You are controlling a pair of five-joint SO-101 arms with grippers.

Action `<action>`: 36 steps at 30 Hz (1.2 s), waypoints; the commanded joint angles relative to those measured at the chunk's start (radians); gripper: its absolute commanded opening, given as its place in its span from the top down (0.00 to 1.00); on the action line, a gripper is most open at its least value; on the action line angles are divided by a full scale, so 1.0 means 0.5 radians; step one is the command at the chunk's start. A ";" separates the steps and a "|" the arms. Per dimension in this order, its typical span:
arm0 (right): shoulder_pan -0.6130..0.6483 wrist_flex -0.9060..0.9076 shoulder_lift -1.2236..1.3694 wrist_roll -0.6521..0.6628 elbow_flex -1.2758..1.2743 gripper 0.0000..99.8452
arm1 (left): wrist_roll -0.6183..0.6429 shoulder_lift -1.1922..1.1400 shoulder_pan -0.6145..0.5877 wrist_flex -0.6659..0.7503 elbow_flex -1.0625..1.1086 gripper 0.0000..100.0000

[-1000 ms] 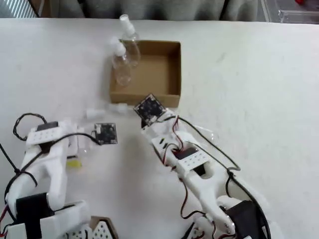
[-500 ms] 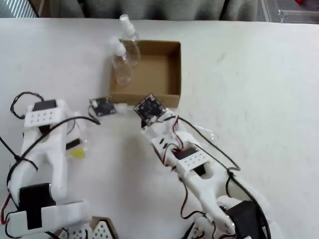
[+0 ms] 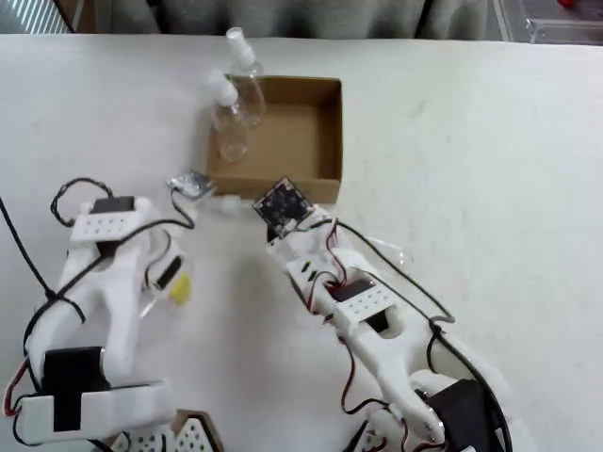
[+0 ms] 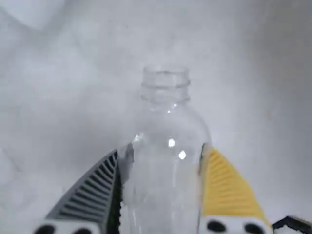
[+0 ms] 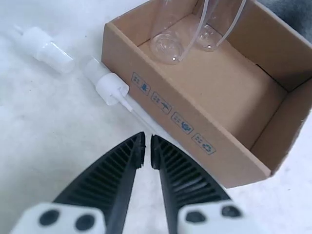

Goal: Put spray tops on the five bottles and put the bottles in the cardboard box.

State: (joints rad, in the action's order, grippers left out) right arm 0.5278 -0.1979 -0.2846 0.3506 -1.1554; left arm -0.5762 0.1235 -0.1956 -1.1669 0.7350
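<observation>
A clear bottle (image 4: 168, 161) with a bare threaded neck sits between the grey and yellow fingers of my left gripper (image 4: 161, 156), which is shut on it. In the high view that gripper (image 3: 166, 281) is at the left of the table, short of the cardboard box (image 3: 325, 141). Two capped bottles (image 3: 231, 118) lean over the box's left wall, and their bases (image 5: 165, 46) rest inside the box (image 5: 161, 105). My right gripper (image 5: 147, 141) is shut just before the box's front wall. A loose spray top (image 5: 105, 85) lies there, its thin tube running toward the fingertips. Another spray top (image 5: 48, 48) lies beyond it.
The right arm (image 3: 349, 297) stretches from the near edge toward the box front. The left arm (image 3: 104, 273) stands at the near left. White tabletop (image 3: 471, 169) spreads to the right of the box and behind it.
My left arm has moved up the table toward the box and its wrist has turned, carrying the bottle along. The right arm has kept still.
</observation>
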 commanded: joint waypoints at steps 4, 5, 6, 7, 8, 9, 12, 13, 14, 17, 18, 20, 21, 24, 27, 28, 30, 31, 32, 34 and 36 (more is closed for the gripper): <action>-0.023 0.011 -0.078 -0.006 0.077 0.98 | 0.061 0.011 0.023 0.255 0.040 0.98; -0.023 0.011 -0.078 -0.006 0.077 0.98 | 0.061 0.011 0.026 0.255 0.040 0.98; -0.023 0.011 -0.078 -0.006 0.077 0.98 | 0.058 0.011 0.035 0.255 0.049 0.97; -0.023 0.011 -0.078 -0.006 0.077 0.98 | 0.058 0.011 0.038 0.252 0.052 0.96; -0.023 0.011 -0.078 -0.006 0.077 0.98 | 0.058 0.011 0.038 0.252 0.052 0.93; -0.023 0.011 -0.078 -0.006 0.077 0.98 | 0.046 0.011 0.035 0.252 0.052 0.89; -0.023 0.011 -0.078 -0.006 0.077 0.98 | 0.040 0.011 0.026 0.255 0.037 0.78; -0.023 0.011 -0.078 -0.006 0.077 0.98 | 0.040 0.011 0.026 0.273 0.037 0.75; -0.023 0.011 -0.078 -0.006 0.077 0.98 | 0.040 0.011 0.029 0.298 0.043 0.73; -0.023 0.011 -0.078 -0.006 0.077 0.98 | 0.012 0.011 0.026 0.328 0.034 0.71; -0.023 0.011 -0.078 -0.006 0.077 0.98 | -0.055 0.011 0.029 0.331 0.031 0.70; -0.023 0.011 -0.078 -0.006 0.077 0.98 | -0.107 0.011 0.026 0.322 -0.003 0.66; -0.023 0.011 -0.078 -0.006 0.077 0.98 | -0.098 0.011 0.026 0.334 -0.018 0.65; -0.023 0.011 -0.078 -0.006 0.077 0.98 | -0.104 -0.005 0.035 0.408 -0.025 0.64; -0.023 0.011 -0.078 -0.006 0.077 0.98 | -0.089 -0.005 0.038 0.423 -0.028 0.66; -0.023 0.011 -0.078 -0.006 0.077 0.98 | -0.086 -0.005 0.035 0.423 -0.028 0.66; -0.023 0.011 -0.078 -0.006 0.077 0.98 | -0.080 -0.008 0.035 0.427 -0.031 0.67; -0.023 0.011 -0.078 -0.006 0.077 0.98 | -0.080 -0.008 0.038 0.427 -0.034 0.67; -0.023 0.011 -0.078 -0.006 0.077 0.98 | -0.077 -0.008 0.038 0.427 -0.037 0.67; -0.023 0.011 -0.078 -0.006 0.077 0.98 | 0.006 -0.011 0.038 0.439 -0.040 0.67; -0.023 0.011 -0.078 -0.006 0.077 0.98 | 0.068 -0.011 0.038 0.454 -0.055 0.67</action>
State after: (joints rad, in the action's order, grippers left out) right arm 0.5278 -0.1979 -0.2846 0.3506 -1.1554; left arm -0.5854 0.1158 -0.1864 -0.9705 0.7641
